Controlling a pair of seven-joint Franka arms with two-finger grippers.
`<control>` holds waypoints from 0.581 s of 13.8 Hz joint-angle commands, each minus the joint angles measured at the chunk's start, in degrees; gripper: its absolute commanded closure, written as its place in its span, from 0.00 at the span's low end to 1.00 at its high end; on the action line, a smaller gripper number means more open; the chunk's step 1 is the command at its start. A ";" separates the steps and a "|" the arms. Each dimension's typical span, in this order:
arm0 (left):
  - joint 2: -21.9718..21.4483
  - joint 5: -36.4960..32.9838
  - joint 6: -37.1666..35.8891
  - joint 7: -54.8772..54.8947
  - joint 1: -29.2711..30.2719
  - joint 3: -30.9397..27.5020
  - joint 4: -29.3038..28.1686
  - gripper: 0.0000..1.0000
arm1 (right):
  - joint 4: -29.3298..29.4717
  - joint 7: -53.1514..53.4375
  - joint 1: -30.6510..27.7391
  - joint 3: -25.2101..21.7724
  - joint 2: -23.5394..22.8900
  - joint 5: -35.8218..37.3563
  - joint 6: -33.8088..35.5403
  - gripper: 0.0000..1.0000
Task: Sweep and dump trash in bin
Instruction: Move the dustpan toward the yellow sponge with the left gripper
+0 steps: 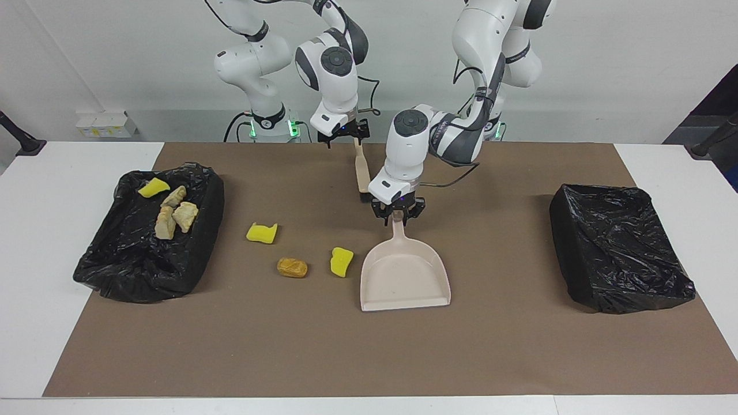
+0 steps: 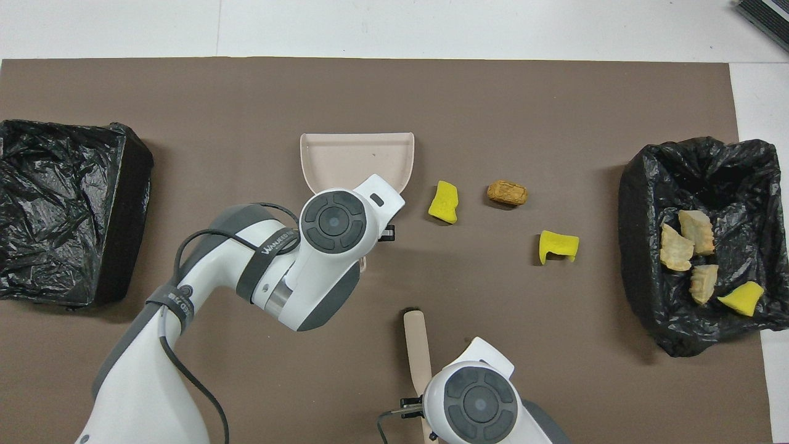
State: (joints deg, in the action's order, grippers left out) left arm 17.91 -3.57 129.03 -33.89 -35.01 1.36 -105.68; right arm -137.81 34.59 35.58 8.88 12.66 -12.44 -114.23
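Lying loose: three trash scraps (image 1: 292, 267); four in bin (image 1: 115, 271).

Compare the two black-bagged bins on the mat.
The bin at the right arm's end holds trash: three pale bread lumps and a yellow sponge chunk. The bin at the left arm's end shows nothing inside. The first bin's bag looks looser and more crumpled; the second's sits tighter and boxier. Both are lined with glossy black plastic and sit at the mat's ends.
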 commanded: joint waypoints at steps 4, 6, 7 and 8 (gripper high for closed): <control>-3.85 -1.52 -4.21 23.26 6.25 -0.04 0.82 1.00 | -1.94 5.22 4.92 0.09 -6.22 -1.44 -8.01 0.22; -3.67 -1.35 -4.22 35.42 8.28 -0.04 0.91 1.00 | -1.94 4.78 4.93 0.09 -7.38 -1.53 -8.38 0.27; -3.50 -1.09 -4.40 40.08 9.60 -0.04 0.91 1.00 | -1.94 4.43 4.85 0.09 -7.38 -1.88 -7.68 0.27; -3.58 -1.08 -4.83 44.30 10.05 -0.04 0.74 1.00 | -1.85 4.25 4.85 0.09 -7.38 -2.06 -7.41 0.30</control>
State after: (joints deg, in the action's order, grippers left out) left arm 14.88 -4.14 125.63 2.91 -26.45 0.90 -104.84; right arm -139.61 39.08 40.71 8.92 4.84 -12.62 -121.85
